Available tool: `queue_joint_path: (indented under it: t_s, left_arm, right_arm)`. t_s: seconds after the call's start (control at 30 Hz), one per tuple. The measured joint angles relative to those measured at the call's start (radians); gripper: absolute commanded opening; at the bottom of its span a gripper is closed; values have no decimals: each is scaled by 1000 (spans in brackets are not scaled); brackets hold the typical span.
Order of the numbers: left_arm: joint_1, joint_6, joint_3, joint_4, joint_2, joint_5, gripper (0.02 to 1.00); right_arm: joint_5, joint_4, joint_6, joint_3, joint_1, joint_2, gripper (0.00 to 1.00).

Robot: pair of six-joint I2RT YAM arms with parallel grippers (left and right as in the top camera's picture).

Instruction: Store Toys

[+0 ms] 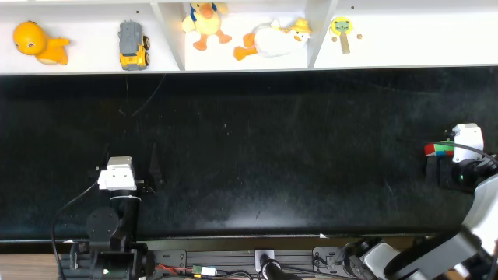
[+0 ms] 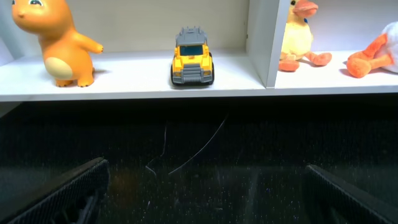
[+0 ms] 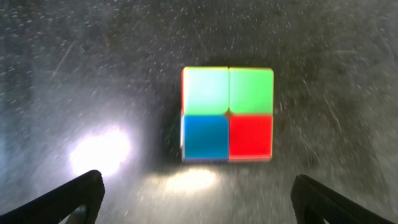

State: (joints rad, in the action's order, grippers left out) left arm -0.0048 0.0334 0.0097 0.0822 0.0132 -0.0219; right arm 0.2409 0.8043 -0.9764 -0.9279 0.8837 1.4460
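Note:
A small cube toy (image 3: 227, 114) with green, blue and red squares on top lies on the black table. My right gripper (image 3: 198, 190) hangs above it, open, with a finger on either side of the view. From above, the cube (image 1: 440, 148) peeks out at the table's right edge beside the right gripper (image 1: 464, 148). My left gripper (image 2: 205, 186) is open over bare table at the front left, facing the white shelf (image 2: 130, 84). The shelf holds an orange figure (image 1: 39, 43), a yellow truck (image 1: 133, 45), a yellow plush duck (image 1: 205, 22), a white plush duck (image 1: 272, 39) and a small stick toy (image 1: 341, 33).
White dividers (image 1: 173, 35) split the shelf along the table's far edge into compartments; the rightmost one (image 1: 428, 35) holds just the stick toy. Cables and the arm bases (image 1: 117, 233) run along the front edge. A bright glare spot (image 3: 99, 149) lies on the table near the cube.

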Motion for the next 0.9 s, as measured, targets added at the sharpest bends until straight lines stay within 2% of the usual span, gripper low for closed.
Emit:
queue_joint_path:
  t_s: [0.57, 0.7, 0.77, 0.9]
  left_arm:
    - [0, 0, 0, 0, 0, 0, 998]
    - [0, 0, 0, 0, 0, 0, 998]
    - [0, 0, 0, 0, 0, 0, 998]
    - [0, 0, 0, 0, 0, 0, 998]
  right_arm:
    - [21, -104, 6, 0, 0, 98, 972]
    - [22, -107, 27, 0, 0, 118, 886]
    - [23, -111, 39, 0, 0, 129, 809]
    - [36, -133, 76, 0, 0, 137, 748]
